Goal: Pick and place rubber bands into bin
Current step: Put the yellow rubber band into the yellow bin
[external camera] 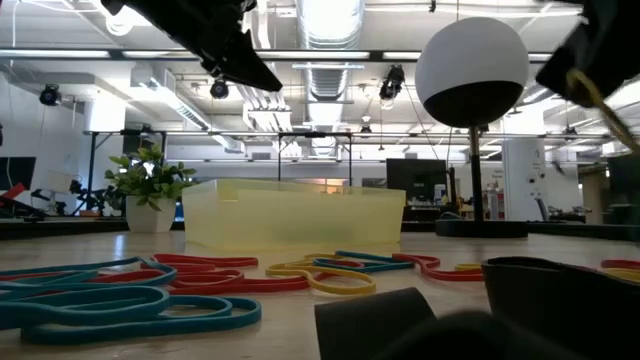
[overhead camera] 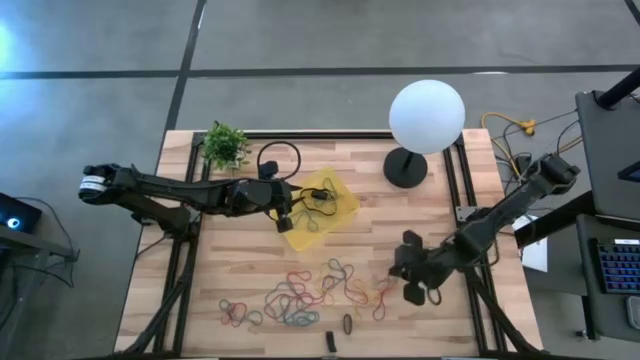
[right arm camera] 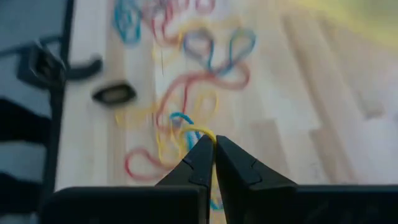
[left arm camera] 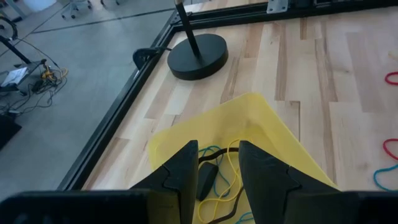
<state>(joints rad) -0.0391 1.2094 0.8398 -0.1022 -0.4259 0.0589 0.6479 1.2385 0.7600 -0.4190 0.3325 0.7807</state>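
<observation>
Right hand clamps yellow band; left hand parted over bin.

The lamp globe hides the room behind it, and the rubber bands are blurred.

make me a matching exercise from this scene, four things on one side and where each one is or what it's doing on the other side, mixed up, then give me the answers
Things:
1. left gripper
2. right gripper
3. potted plant
4. lamp base

Places or states:
A. at the table's back left corner
B. shut on a yellow rubber band by the loose pile
C. over the yellow bin
D. on the table behind the bin, toward the right

Pairs: 1-C, 2-B, 3-A, 4-D
</observation>
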